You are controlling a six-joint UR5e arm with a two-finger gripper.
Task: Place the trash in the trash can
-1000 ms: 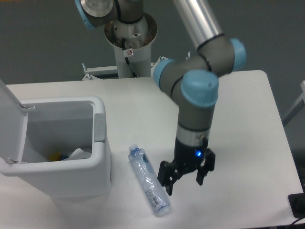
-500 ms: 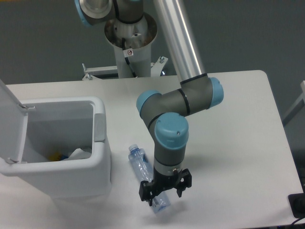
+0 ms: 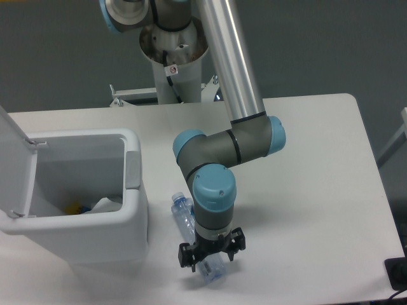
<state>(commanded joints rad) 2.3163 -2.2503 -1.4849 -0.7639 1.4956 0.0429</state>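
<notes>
One arm reaches down over the table (image 3: 318, 165), and its gripper (image 3: 212, 253) now hangs straight above the lower half of the bottle (image 3: 191, 232). Half a second ago it stood a little further right and higher up the table; a second ago it was well to the right of the bottle, clear of it. The wrist has swung leftward with it, so the wrist and gripper now cover the middle of the bottle. The bottle itself lies where it lay before, flat on the table just beside the front right corner of the trash can (image 3: 137, 210), its cap end pointing up and left.

The fingers stand apart, one on each side of the bottle's lower end; whether they touch it cannot be told from this view.

Much of the bottle is hidden behind the wrist, with only the cap end and the bottom tip showing. Inside the open trash can a whitish crumpled wrapper (image 3: 105, 204) shows low against the right wall, partly cut off by the rim, next to a small dark and yellow scrap too blurred to name. The lid (image 3: 11, 152) stands up at the left edge, cut by the frame.
</notes>
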